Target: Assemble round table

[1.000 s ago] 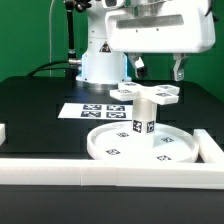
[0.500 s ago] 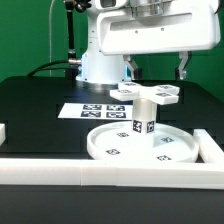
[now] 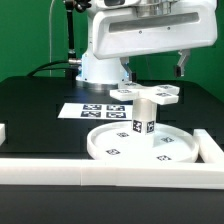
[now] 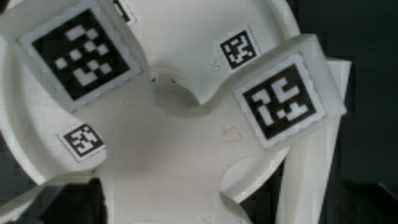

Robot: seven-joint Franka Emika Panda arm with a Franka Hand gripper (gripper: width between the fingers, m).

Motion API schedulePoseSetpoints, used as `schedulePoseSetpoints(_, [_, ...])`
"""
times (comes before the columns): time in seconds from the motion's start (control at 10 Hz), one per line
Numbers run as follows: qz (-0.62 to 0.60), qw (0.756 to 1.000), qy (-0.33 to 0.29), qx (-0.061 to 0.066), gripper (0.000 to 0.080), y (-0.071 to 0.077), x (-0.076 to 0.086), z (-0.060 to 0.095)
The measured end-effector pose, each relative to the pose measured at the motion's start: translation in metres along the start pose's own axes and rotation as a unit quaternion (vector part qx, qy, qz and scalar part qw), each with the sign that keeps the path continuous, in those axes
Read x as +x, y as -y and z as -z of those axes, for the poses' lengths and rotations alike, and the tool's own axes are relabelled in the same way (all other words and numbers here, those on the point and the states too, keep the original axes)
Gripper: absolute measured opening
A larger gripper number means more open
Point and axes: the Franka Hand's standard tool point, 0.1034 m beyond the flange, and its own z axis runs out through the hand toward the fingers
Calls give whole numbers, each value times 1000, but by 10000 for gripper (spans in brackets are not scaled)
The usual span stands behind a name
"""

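While the cross-shaped piece (image 3: 146,94) stays atop the cylinder (image 3: 142,118), the empty, spread hand (image 3: 153,66) has turned.

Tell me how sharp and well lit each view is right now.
Exterior view: evenly lit, the round disc and cylinder crisp, tags readable, little shadow. Wrist view: very close to the cross-shaped piece, soft and slightly blurred, dim toward the corners, large tags still legible.
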Motion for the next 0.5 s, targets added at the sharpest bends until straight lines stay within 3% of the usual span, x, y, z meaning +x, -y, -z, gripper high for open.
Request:
schedulePoseSetpoints(0.4, [137, 991, 1, -1, 648, -3, 0, 0])
schedulePoseSetpoints(0.5, [212, 977, 4, -4, 648, -5, -1, -1])
